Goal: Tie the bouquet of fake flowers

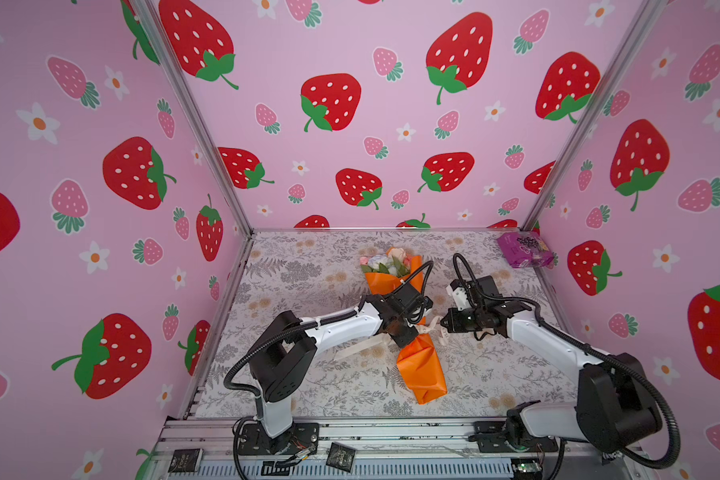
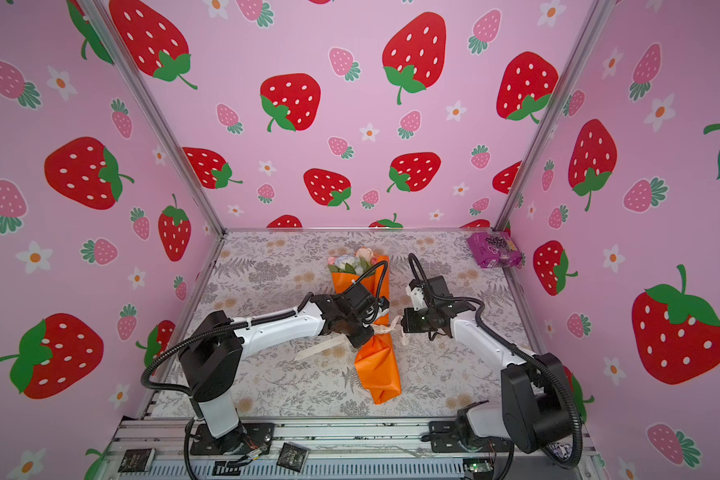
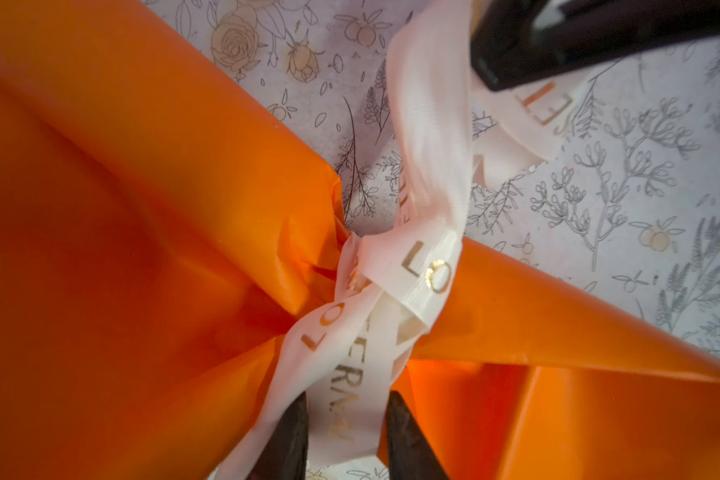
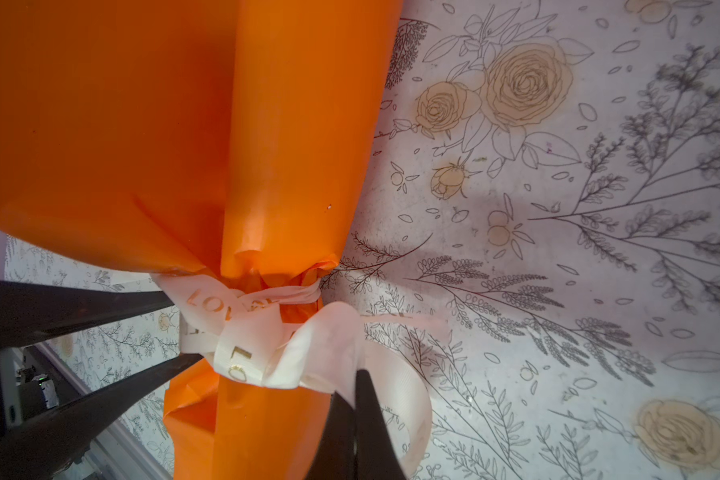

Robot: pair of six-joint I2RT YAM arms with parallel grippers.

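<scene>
Pinches ribbon [image 3: 429, 166] tight in right hand [image 4: 360, 382], three o'clock of the bouquet [image 1: 422, 374]; straddles the knot [image 3: 391, 299] with left hand [image 3: 346, 415], fingers [image 3: 287, 440] parted, at nine o'clock, on the bench [image 1: 308, 374].

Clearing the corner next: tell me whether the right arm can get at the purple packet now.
Probably not yet: its jaws are shut on the ribbon. Otherwise the way to the packet in the far corner looks free.
</scene>
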